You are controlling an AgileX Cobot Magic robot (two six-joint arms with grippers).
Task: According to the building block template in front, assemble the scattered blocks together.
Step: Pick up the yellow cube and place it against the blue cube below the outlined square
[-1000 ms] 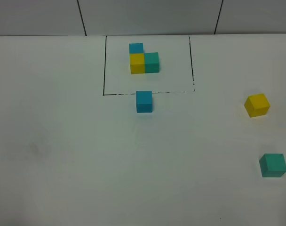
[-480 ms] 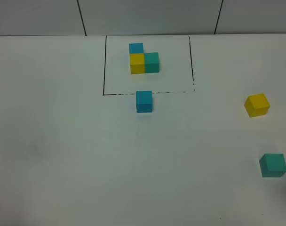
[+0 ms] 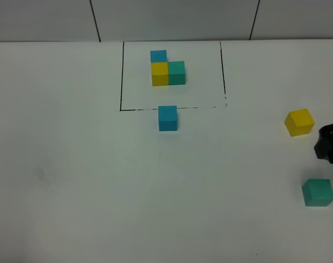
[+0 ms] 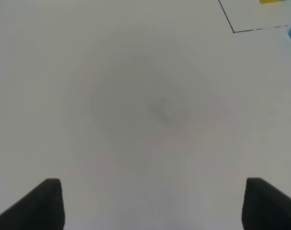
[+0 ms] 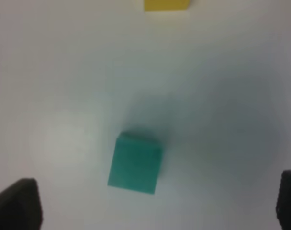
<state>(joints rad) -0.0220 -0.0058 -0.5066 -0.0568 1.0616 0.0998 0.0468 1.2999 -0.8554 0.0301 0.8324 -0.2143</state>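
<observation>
Now the right gripper (image 5: pixel 152 203) is hovering wide open over the table (image 4: pixel 136 96), gripping nothing.
Its jaws are standing far apart, and the green cube (image 5: pixel 135 163) is lying just ahead of them, untouched, while the yellow cube (image 5: pixel 166 4) is sitting farther ahead. The left gripper (image 4: pixel 155 206) is also hanging wide open and empty, with the blue cube (image 3: pixel 167 118) lying well ahead of it, just outside the black line that is framing the template (image 3: pixel 167 68) of three joined cubes.
</observation>
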